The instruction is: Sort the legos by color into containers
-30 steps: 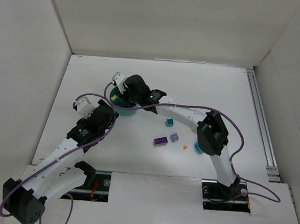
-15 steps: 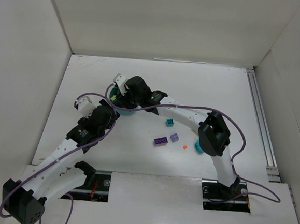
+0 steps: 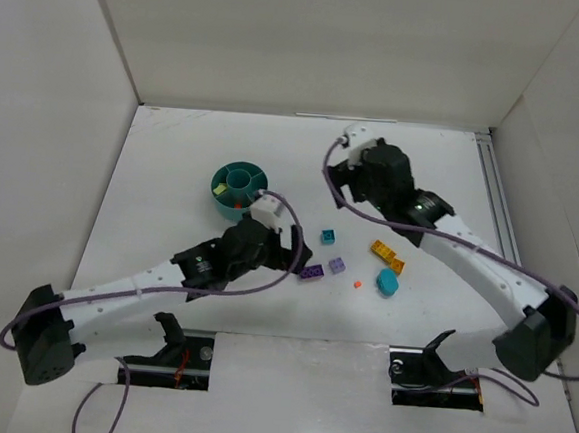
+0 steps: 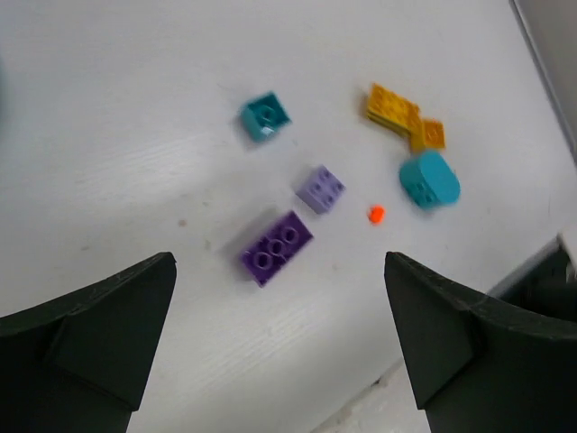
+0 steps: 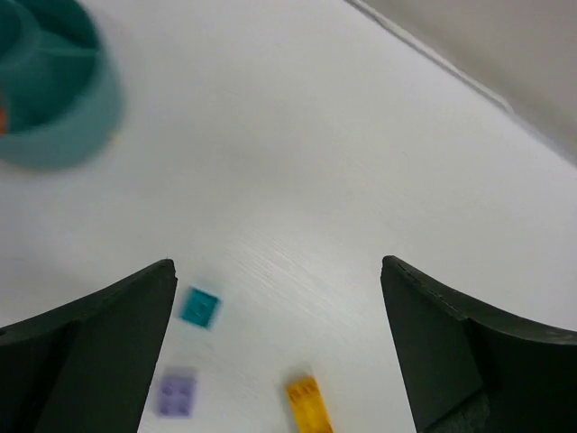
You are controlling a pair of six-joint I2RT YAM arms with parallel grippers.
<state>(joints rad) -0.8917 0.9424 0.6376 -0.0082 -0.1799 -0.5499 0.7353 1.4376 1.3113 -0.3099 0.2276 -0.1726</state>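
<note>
Progress: dish (image 3: 228,210) barely stocked; most legos (image 4: 276,246) loose on bench (image 3: 174,157); left tool (image 4: 279,263), right tool (image 5: 278,266) gape empty.

Right gripper (image 5: 278,271) — formerly directly over the dish (image 3: 240,188) — has left it and now hangs well to the dish's right, slightly farther back. The right arm's elbow has swung out to the right. The yellow bricks (image 3: 387,253) and the rounded teal piece (image 3: 388,282), previously under or partly under that arm, now lie exposed to the dish's near right.

Left gripper (image 3: 295,245), formerly close by the dish's near-left rim, has moved to the dish's near right — now above the purple brick (image 3: 311,272).

Dish now uncovered, its compartments in view.
</note>
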